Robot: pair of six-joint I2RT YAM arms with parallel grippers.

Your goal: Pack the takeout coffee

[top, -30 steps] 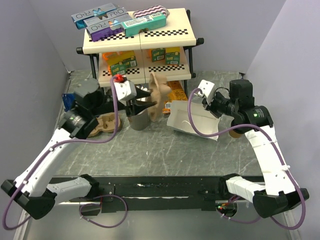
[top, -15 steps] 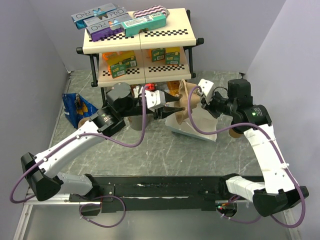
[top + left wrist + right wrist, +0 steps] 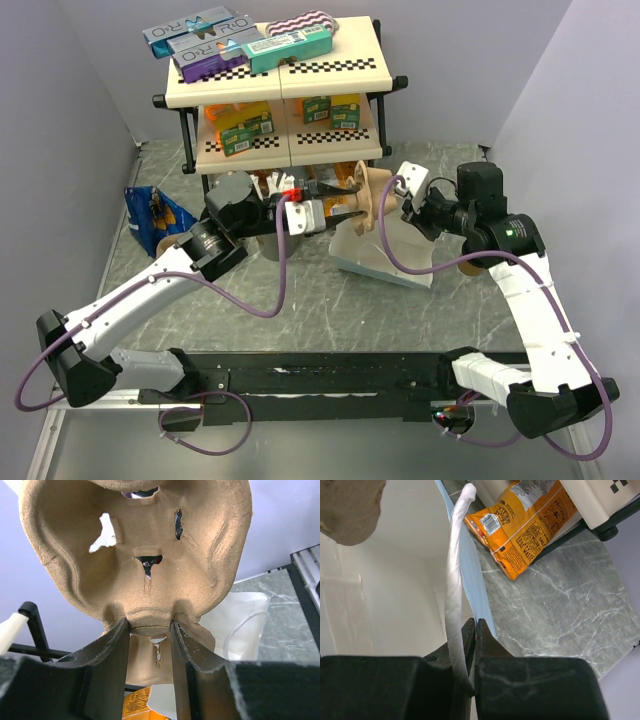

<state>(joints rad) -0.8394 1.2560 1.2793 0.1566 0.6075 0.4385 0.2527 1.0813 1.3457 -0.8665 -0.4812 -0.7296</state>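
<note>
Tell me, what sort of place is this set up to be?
Probably a lab mock-up of a takeout counter rather than a real shop. A small shelf rack is stocked with snack boxes, and robot arms hold a moulded-pulp cup carrier and a white bag.

Pulp carrier (image 3: 368,200) over white bag (image 3: 360,258)

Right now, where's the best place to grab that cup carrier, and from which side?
Probably the narrow rib between two wells, coming in from the outer edge, where the left gripper pinches the cup carrier. The wells flare wide; that rib is flat and slim.
</note>
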